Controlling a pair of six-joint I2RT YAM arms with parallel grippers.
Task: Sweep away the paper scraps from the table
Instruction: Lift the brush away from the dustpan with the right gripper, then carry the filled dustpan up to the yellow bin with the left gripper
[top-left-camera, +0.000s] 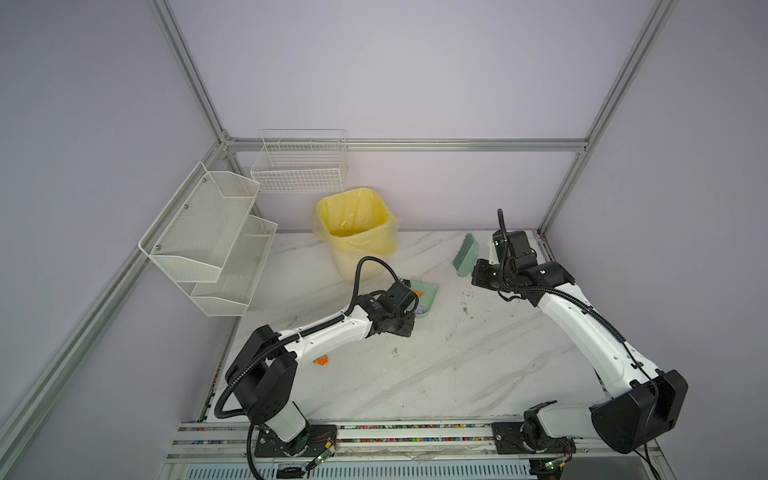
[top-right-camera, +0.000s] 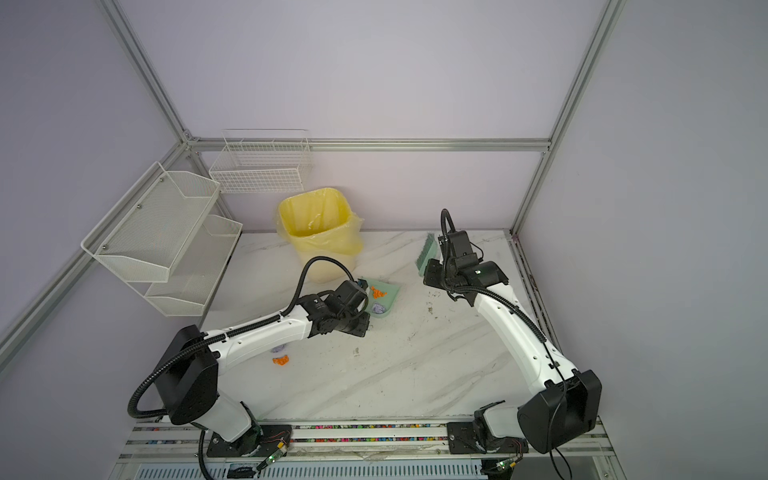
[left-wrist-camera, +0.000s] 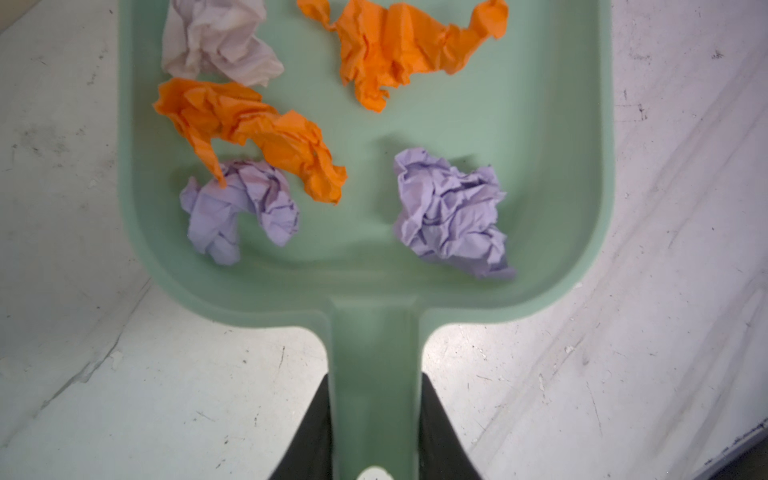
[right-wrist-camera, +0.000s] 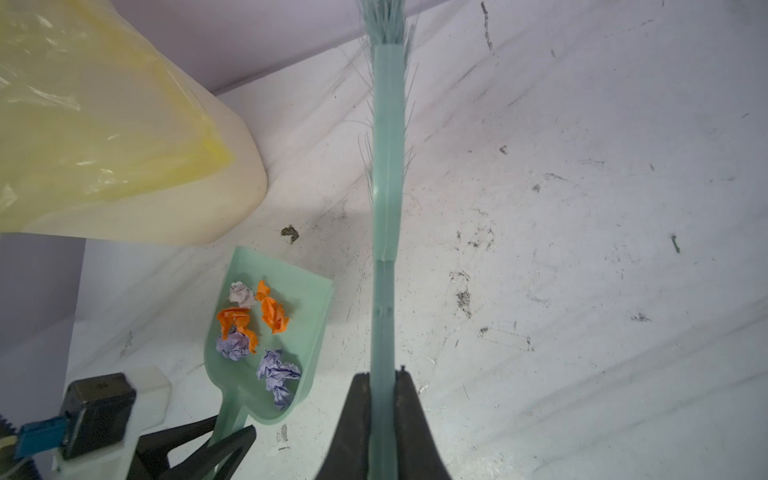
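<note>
Where the white table (top-left-camera: 415, 374) meets the left wall, a two-tier mesh shelf (top-left-camera: 208, 237) hangs on the frame. A wire basket (top-left-camera: 299, 166) hangs on the far wall just right of it.

Two of the paper scraps (top-right-camera: 281, 360) lie loose on the table beside the left arm. One is an orange wad in the open. Just beyond it, a lavender wad (top-right-camera: 279, 348) sits half hidden under the arm in a top view.

Further right, at the far edge of the table, stands a pale bin (top-left-camera: 357, 224) lined with a yellow bag, its mouth facing up.

Just near and right of the bin's foot, the left gripper (left-wrist-camera: 376, 395) is clamped narrowly on the handle of a mint-green dustpan (left-wrist-camera: 540, 166), with one black finger on each side. The pan sits low over the table, and whether it touches cannot be told. Five more wads lie inside it. Two lavender ones are nearest the handle, and two orange ones and a pale off-white one lie toward the open lip.

Well apart to the right, over the far right part of the table, the right gripper (right-wrist-camera: 384, 386) is pinched tight on the thin handle of a mint-green brush (right-wrist-camera: 386, 166). The brush reaches away from the fingers, with bristles at its end. In both top views the bristles face left. Whether they touch the table cannot be told. Dark smudges mark the tabletop around it.
</note>
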